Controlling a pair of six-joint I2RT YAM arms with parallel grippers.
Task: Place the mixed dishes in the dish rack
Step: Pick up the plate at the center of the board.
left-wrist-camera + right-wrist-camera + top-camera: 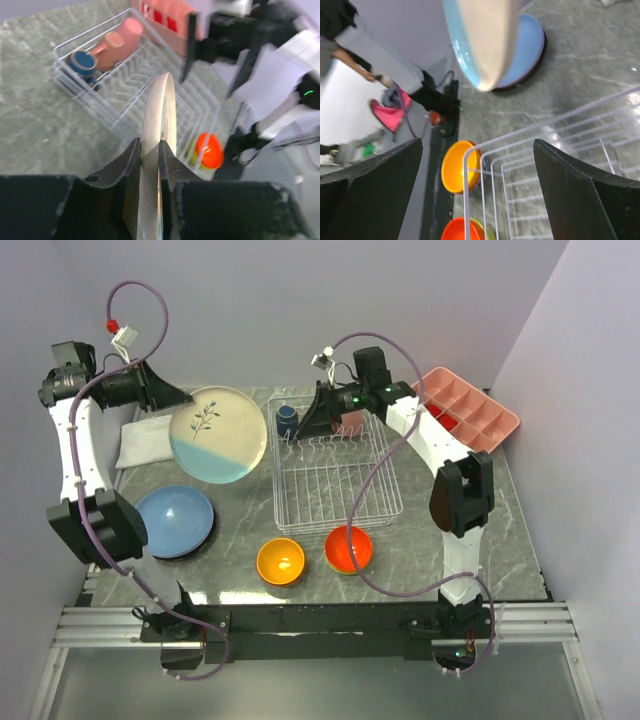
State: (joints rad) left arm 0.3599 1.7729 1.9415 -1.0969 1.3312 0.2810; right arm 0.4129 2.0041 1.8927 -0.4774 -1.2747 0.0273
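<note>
My left gripper is shut on the rim of the cream plate with a leaf sprig, held up in the air left of the white wire dish rack; its edge shows between the jaws in the left wrist view. A navy cup and a pink cup lie at the rack's far end. My right gripper is open and empty above that far end. A blue plate, an orange-yellow bowl and a red-orange bowl sit on the table.
A pink compartment tray stands at the back right. A white folded cloth lies at the back left under the left arm. A lime rim shows under the red-orange bowl.
</note>
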